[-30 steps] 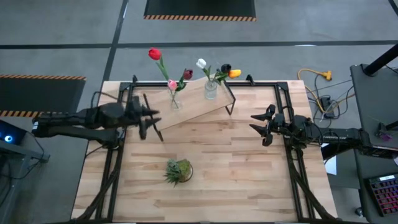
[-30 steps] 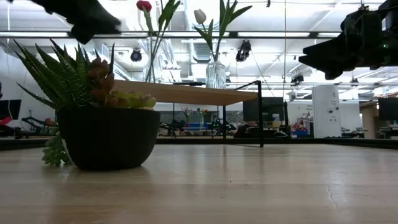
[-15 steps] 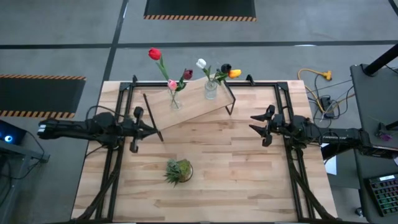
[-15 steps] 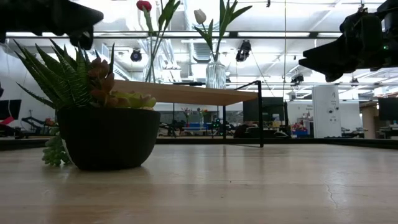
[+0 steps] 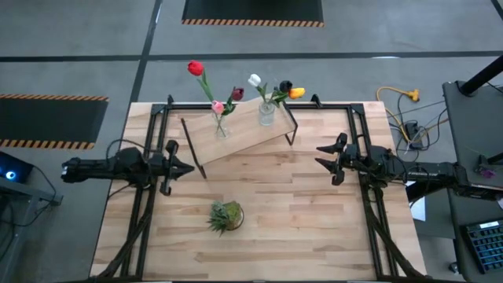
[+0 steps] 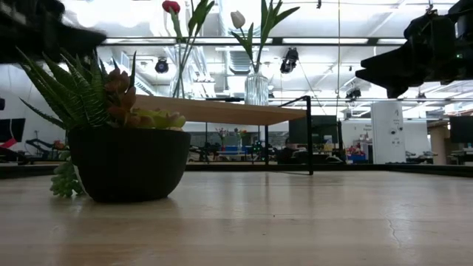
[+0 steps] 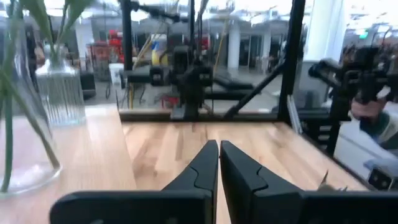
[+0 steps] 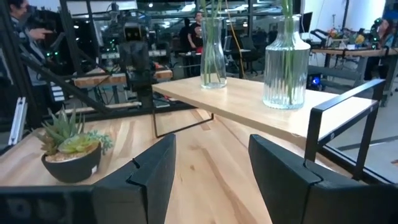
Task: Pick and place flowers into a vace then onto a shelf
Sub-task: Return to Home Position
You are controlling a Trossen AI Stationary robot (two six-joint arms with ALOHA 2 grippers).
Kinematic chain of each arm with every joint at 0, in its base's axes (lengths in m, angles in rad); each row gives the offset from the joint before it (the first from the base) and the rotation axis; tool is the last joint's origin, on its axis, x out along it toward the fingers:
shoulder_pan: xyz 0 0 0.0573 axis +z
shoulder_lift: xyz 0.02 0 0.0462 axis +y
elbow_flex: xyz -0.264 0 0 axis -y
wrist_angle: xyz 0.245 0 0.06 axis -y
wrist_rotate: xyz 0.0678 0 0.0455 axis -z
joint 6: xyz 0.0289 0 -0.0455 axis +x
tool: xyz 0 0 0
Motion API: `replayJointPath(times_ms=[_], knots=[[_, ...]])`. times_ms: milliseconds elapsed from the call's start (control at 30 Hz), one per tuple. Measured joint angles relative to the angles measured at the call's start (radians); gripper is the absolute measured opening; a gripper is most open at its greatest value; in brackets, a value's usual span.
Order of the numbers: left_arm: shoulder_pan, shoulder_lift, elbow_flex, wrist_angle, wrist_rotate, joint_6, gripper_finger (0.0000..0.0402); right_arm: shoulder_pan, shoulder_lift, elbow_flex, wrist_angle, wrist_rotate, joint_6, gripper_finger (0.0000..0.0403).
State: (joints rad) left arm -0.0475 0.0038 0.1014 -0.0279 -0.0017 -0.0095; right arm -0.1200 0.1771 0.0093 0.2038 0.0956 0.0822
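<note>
The flowers stand with their stalks in two clear glass vases on the shelf (image 5: 240, 132), a light-wood board on a black frame set askew at the table's far side. The left vase (image 5: 222, 128) holds the red (image 5: 195, 68), pink and maroon heads. The right vase (image 5: 266, 115) holds the white (image 5: 254, 79), dark and orange-yellow heads. My left gripper (image 5: 187, 167) is shut and empty, just off the shelf's left end; its wrist view shows the fingers closed together (image 7: 219, 147). My right gripper (image 5: 321, 157) is open and empty, right of the shelf (image 8: 261, 112).
A potted spiky succulent (image 5: 225, 216) stands on the table's near middle, large in the low view (image 6: 111, 133). Black arm frames run along the table's left and right edges. Bare wood lies between the shelf and the plant. A person shows in the room behind (image 8: 18, 12).
My left gripper has drawn back from the shelf's left end, toward the table's left and near edges. The right arm, shelf, vases and flowers have kept still.
</note>
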Motion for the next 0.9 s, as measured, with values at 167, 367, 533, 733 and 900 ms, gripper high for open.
replayJointPath(times_ms=[167,367,533,733,900], knots=[[0.000,0.002,-0.011,-0.011,0.000,-0.041,0.0000,0.000,-0.017,0.000,-0.060,-0.059,0.018,0.0194],[0.000,0.000,-0.026,-0.016,0.001,-0.046,0.0000,0.000,-0.023,0.000,-0.092,-0.133,0.013,0.0194],[0.000,0.000,-0.045,-0.018,0.003,-0.056,0.0000,0.000,-0.027,0.000,-0.095,-0.209,-0.012,0.0194],[0.000,0.000,-0.052,-0.001,0.003,-0.063,0.0000,0.000,-0.027,0.000,-0.096,-0.218,-0.024,0.0194],[0.000,0.000,-0.063,0.000,0.002,-0.063,0.0000,0.000,-0.027,0.000,-0.096,-0.332,-0.027,0.0194]])
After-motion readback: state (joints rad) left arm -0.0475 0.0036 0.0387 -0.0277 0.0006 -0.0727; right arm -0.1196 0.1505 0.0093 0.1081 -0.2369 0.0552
